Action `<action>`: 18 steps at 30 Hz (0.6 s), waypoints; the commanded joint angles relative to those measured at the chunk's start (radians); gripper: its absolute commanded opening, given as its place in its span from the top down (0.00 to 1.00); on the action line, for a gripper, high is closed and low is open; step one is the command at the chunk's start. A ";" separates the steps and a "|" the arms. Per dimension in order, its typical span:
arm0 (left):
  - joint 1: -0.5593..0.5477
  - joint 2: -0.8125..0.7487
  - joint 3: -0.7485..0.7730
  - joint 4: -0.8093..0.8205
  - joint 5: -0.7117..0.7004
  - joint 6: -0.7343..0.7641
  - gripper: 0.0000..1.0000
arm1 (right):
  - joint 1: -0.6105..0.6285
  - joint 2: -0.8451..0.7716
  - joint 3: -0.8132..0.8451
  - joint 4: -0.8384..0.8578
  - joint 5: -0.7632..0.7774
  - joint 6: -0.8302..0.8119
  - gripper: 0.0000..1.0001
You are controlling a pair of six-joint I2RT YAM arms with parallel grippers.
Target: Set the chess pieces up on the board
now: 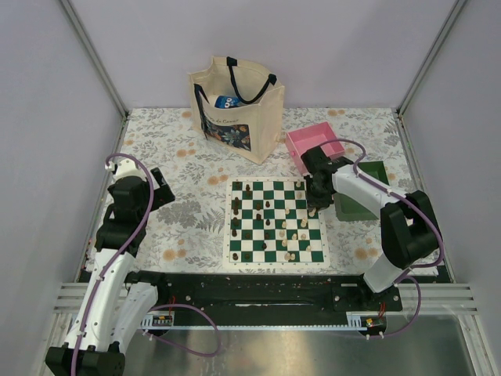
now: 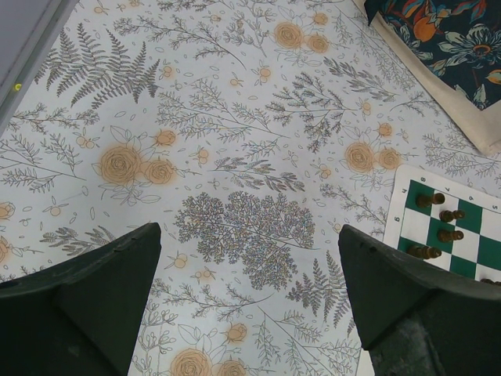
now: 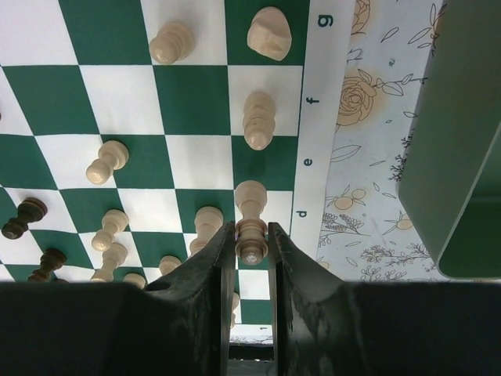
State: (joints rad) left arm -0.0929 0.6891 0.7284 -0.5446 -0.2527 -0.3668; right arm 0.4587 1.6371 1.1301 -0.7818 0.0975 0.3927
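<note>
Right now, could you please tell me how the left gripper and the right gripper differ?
The left gripper is open and empty; the right gripper is shut on a cream chess piece. The left gripper hangs over the floral tablecloth, off the board; the right gripper is above the board, by its lettered edge. Both are dark, but only the right one points downward.

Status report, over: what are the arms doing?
Right gripper shut on cream piece at board edge. Left gripper open, off board. Green tray close by.

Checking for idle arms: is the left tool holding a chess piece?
No, the left tool is open above the cloth with nothing in it.
</note>
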 commanded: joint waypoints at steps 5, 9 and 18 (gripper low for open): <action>0.007 -0.008 0.016 0.032 0.020 -0.004 0.01 | -0.014 0.010 -0.009 0.045 0.047 -0.022 0.76; 0.007 -0.008 0.016 0.032 0.015 -0.004 0.01 | -0.023 0.016 -0.007 0.069 0.038 -0.023 0.74; 0.007 -0.011 0.014 0.032 0.013 -0.004 0.01 | -0.028 0.040 -0.016 0.068 0.030 -0.022 0.74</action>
State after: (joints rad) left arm -0.0914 0.6891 0.7284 -0.5442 -0.2501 -0.3668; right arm 0.4366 1.6756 1.1175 -0.7368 0.1146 0.3775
